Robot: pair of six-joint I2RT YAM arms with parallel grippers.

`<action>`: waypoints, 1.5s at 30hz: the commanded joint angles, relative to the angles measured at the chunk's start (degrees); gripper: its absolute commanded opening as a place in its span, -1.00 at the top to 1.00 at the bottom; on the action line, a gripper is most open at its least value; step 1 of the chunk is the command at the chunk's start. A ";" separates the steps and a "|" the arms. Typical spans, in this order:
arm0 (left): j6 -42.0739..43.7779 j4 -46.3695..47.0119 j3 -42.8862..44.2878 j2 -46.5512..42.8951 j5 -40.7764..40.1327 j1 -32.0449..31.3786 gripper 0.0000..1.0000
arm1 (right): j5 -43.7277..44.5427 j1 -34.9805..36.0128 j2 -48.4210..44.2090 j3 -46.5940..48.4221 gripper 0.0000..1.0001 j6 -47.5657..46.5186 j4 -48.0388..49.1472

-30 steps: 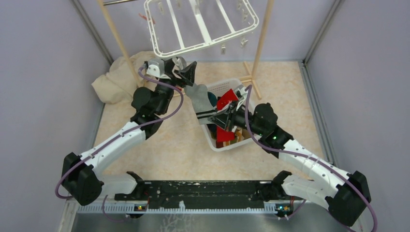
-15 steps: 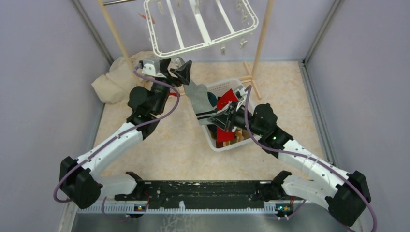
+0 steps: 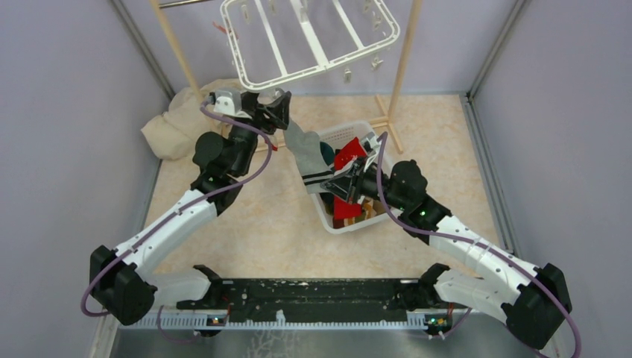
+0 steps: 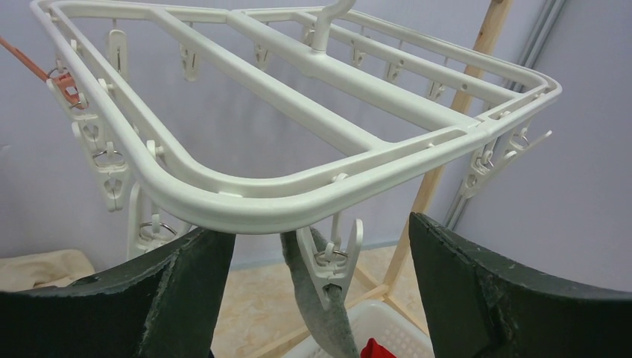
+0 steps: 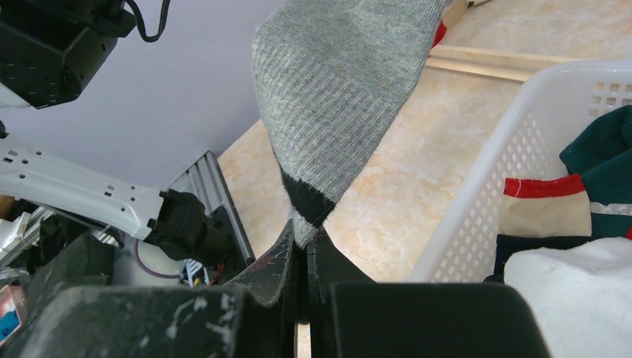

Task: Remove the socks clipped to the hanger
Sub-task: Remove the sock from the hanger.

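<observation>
The left hand (image 3: pixel 274 106) is raised with its fingers (image 4: pixel 186 291) spread wide, grasping nothing, just beneath the near rail of the white hanger (image 4: pixel 246 201). Between those fingers, a clip (image 4: pixel 328 261) on the hanger grips the top of a grey sock (image 4: pixel 332 335). The sock stretches down to the right hand (image 3: pixel 337 183), which is clenched on its dark-striped cuff. Beside the right hand, a white slatted basket (image 5: pixel 477 216) holds other socks, among them a red sock (image 3: pixel 349 156).

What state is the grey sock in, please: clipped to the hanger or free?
Clipped: a white clip under the hanger pinches the grey sock at its top, left wrist view.
</observation>
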 commanded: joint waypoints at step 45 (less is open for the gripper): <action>-5.97 -0.74 5.72 2.63 6.53 2.73 0.70 | -1.25 -0.32 -0.33 -2.57 1.00 0.47 5.17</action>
